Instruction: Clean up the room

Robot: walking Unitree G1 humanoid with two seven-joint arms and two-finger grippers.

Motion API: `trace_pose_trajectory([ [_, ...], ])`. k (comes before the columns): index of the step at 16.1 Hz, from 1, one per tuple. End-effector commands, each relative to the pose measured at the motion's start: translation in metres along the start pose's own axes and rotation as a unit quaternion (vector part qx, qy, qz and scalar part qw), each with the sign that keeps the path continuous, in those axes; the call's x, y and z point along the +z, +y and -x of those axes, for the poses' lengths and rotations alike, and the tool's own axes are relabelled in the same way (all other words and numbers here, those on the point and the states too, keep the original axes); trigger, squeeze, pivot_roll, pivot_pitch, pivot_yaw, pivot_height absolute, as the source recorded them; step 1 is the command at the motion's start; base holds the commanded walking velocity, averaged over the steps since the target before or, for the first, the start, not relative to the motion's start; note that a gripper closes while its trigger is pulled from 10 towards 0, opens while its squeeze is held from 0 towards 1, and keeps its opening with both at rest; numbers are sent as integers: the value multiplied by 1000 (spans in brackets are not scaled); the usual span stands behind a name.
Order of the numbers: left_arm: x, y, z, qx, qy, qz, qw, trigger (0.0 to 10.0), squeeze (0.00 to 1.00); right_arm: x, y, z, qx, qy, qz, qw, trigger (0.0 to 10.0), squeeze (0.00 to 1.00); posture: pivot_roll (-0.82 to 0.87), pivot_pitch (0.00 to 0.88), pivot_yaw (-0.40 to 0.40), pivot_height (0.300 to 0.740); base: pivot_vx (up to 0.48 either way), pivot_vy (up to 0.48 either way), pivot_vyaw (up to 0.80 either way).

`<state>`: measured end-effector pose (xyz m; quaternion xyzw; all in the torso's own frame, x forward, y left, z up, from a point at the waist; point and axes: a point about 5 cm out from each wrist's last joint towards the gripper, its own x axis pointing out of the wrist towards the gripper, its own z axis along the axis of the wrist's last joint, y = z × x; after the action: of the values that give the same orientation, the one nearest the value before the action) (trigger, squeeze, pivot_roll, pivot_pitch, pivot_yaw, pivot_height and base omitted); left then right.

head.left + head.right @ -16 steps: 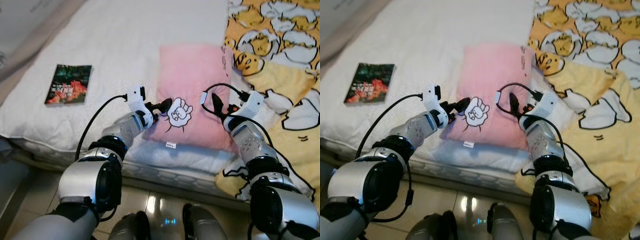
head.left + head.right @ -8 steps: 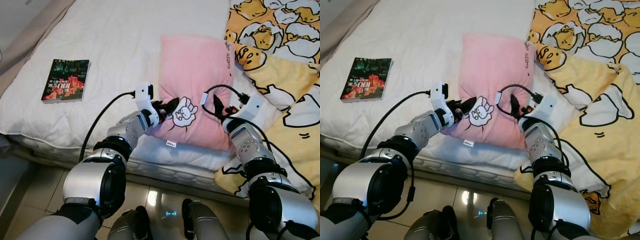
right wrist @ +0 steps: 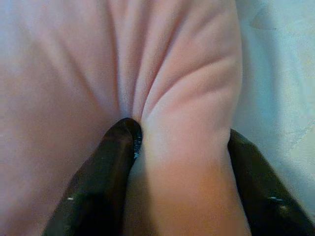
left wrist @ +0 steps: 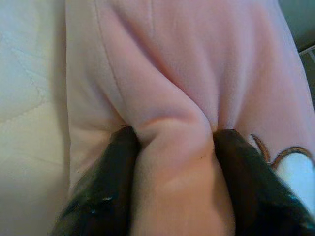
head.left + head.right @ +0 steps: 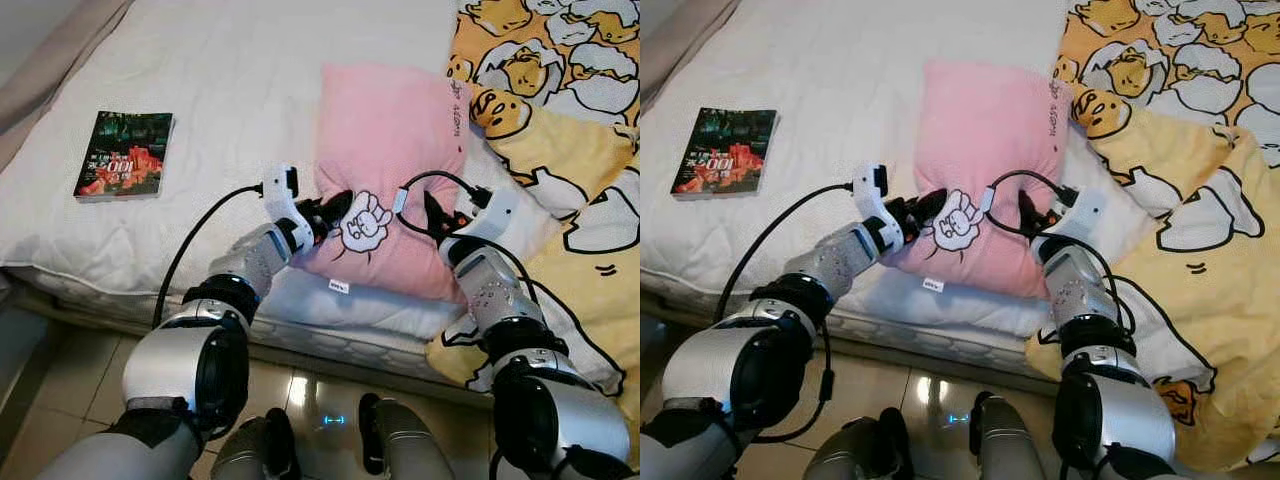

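Two claws on one pillow: the left claw [image 5: 335,208] pinches a fold on the near left edge of the pink pillow [image 5: 395,150], and the right claw [image 5: 432,212] pinches a fold on its near right edge. Both wrist views confirm it, with black fingers [image 4: 106,187] closed around a bunched ridge of pink fabric on the left, and the same on the right, fingers [image 3: 106,172] dug into the cloth. Pillow lies on the bed [image 5: 230,90], lengthwise away from the robot, its near end overhanging a white pillow [image 5: 330,305] at the mattress edge; a cartoon patch [image 5: 364,220] sits between the two claws. Yellow cartoon-print duvet [image 5: 570,150] is rumpled along the robot's right, touching the pillow's right side. A book [image 5: 124,155] lies well apart on the left of the bed, untouched. Step in hand, as I judge it: the two-handed grasp is made, and the pillow is about to be moved to its proper place. Next move calls for both arms to lift together and evenly, since the grips are only on pinched cloth and the soft pillow could sag or slip free. Duvet and book look left to tidy.
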<state>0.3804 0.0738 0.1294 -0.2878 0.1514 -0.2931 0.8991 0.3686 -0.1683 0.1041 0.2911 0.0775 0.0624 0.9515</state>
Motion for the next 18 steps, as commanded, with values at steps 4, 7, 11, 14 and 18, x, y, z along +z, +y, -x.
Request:
trace_pose_trajectory([
  [4, -8, 3, 3, -10, 12, -3, 1000, 0, 0, -38, 9, 4, 11, 59, -7, 998, 0, 0, -215, 180, 39, 740, 0, 0, 0],
  [7, -3, -3, 1, -33, 12, -48, 998, 0, 0, -34, 20, -1, 24, 50, -10, 998, 0, 0, -209, 121, 31, 740, 0, 0, 0],
  [11, 46, -18, -1, -50, -42, -225, 972, 0, 0, 5, 54, -17, 62, -26, 32, 997, 0, 0, -192, 25, 42, 740, 0, 0, 0],
  [14, 84, -24, 6, -57, -101, -250, 961, 0, 0, 44, 83, -24, 106, -99, 68, 987, 0, 0, -186, 0, 51, 740, 0, 0, 0],
  [18, 135, -38, 19, -56, -170, -316, 932, 0, 0, 83, 97, -21, 123, -174, 85, 973, 0, 0, -158, 0, 53, 740, 0, 0, 0],
])
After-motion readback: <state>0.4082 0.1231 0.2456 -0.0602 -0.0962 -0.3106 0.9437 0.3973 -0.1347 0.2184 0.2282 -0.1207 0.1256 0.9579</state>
